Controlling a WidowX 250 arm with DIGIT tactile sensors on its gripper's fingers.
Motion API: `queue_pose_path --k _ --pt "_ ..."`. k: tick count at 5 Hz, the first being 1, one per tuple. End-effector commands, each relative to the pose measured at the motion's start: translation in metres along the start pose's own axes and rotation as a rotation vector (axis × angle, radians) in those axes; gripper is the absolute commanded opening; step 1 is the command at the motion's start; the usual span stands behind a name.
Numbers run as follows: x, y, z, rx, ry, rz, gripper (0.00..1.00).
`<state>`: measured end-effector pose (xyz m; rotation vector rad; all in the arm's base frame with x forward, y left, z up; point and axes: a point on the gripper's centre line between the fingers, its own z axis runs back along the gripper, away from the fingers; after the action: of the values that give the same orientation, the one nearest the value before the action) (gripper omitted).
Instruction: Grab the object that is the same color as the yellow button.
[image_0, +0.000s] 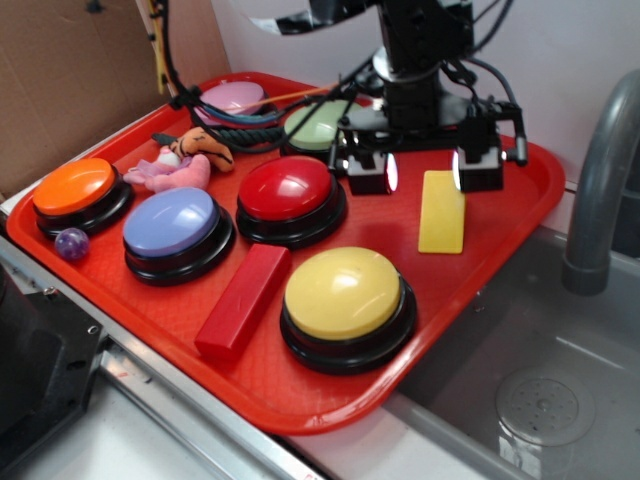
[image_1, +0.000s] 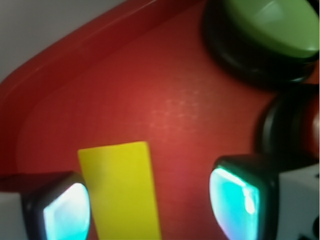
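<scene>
Yellow block (image_0: 441, 211) lies flat on the red tray (image_0: 525, 205), just right of the red button (image_0: 290, 189) and up from the yellow button (image_0: 343, 292). Our gripper (image_0: 426, 170) hovers over its far end, fingers (image_1: 67, 210) spread wide. We'd centre first since it sits nearer one finger, then drop low, because it's thin.
</scene>
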<state>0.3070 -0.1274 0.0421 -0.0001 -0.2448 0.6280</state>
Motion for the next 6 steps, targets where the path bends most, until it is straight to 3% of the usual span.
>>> queue_pose_path --k 1,2,3,4,5,6 --pt "0.020 -0.017 0.000 -0.067 -0.036 -0.015 1.00" --pt "0.019 -0.017 -0.004 -0.052 -0.042 -0.034 0.44" --pt "0.020 -0.016 -0.004 -0.039 -0.047 -0.054 0.00" --pt "0.021 -0.016 -0.004 -0.047 -0.035 -0.083 0.00" --pt "0.026 -0.010 0.009 -0.115 -0.033 -0.216 0.00" --pt "0.044 0.009 0.049 -0.143 0.094 -0.422 0.00"
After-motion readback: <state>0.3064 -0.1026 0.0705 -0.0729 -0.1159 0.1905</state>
